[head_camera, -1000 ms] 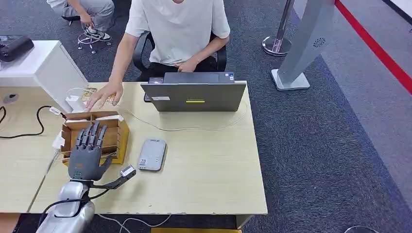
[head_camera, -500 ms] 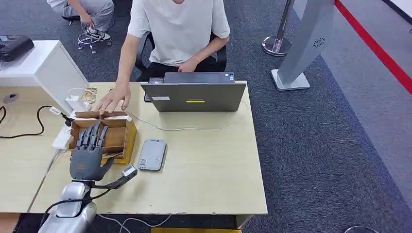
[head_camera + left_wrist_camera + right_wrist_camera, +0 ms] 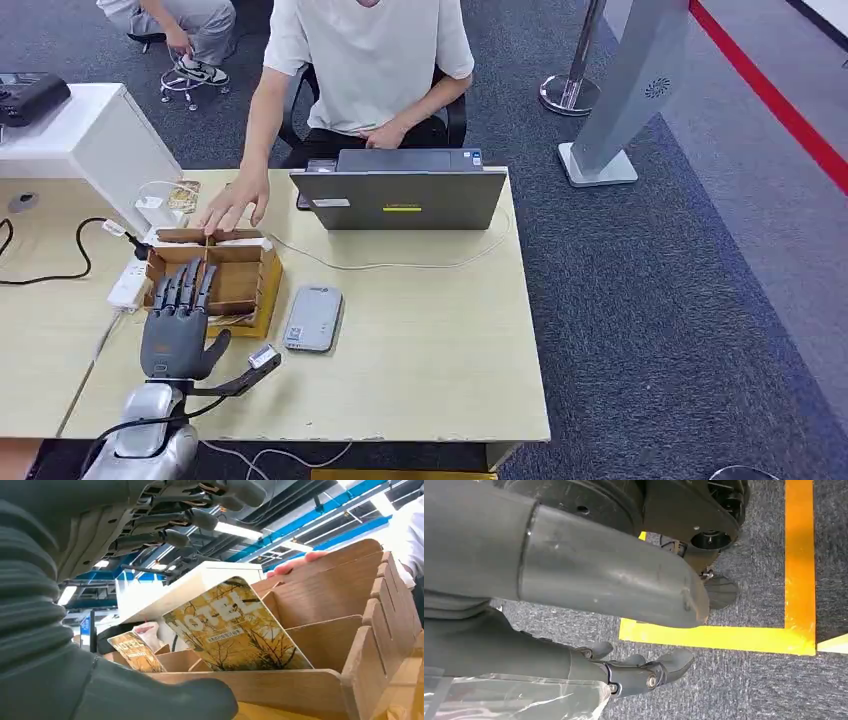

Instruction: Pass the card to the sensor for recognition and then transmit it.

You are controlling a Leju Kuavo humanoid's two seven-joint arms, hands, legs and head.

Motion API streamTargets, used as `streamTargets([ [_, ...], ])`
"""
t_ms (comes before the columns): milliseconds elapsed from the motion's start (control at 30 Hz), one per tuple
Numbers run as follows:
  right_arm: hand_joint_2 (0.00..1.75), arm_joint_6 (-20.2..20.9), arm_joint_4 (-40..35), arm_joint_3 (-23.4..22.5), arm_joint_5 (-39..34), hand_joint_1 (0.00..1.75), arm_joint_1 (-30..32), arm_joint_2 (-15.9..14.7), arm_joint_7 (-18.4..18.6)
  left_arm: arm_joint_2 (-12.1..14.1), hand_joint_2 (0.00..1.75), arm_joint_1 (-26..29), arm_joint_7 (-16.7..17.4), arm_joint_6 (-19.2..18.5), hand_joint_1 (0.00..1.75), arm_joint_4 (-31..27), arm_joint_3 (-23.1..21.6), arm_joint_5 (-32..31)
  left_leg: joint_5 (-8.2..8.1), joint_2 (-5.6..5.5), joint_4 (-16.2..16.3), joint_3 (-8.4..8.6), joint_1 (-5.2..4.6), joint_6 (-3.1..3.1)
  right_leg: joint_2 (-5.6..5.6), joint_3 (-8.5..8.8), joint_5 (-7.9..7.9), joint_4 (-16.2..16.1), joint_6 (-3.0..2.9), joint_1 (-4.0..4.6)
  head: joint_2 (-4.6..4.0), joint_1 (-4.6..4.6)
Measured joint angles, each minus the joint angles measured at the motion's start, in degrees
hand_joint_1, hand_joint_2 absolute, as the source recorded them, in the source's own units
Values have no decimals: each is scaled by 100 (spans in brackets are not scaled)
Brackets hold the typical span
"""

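Note:
My left hand (image 3: 178, 322) hovers open at the near edge of a wooden card box (image 3: 272, 281), fingers spread and pointing into it. In the left wrist view its fingers (image 3: 170, 517) hang above the box's compartments (image 3: 260, 692), touching nothing. A yellow "HOTEL" card (image 3: 235, 630) leans upright in a slot, and a second such card (image 3: 134, 652) stands further along. The grey flat sensor (image 3: 313, 318) lies on the table right of the box. A person's hand (image 3: 232, 205) rests on the box's far edge. My right hand (image 3: 639, 672) hangs over the carpet, holding nothing.
An open grey laptop (image 3: 400, 197) stands at the table's far side, in front of the seated person, and a thin cable (image 3: 400, 264) runs before it. A white power strip (image 3: 128, 286) and a white cabinet (image 3: 95, 140) sit left of the box. Bare tabletop (image 3: 430, 350) lies right of the sensor.
The person's hand came onto the box's far edge and the box shifted a little to the right. My left hand drew back slightly toward me.

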Motion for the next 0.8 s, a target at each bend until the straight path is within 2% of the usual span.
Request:
streamTargets([
  [800, 0, -13, 0, -76, 46, 0, -1, 0, 0, -2, 175, 31, -122, -306, 175, -81, 0, 216, 0, 0, 0, 0, 0, 0, -1, 1, 0, 0, 0, 0, -2, 0],
])
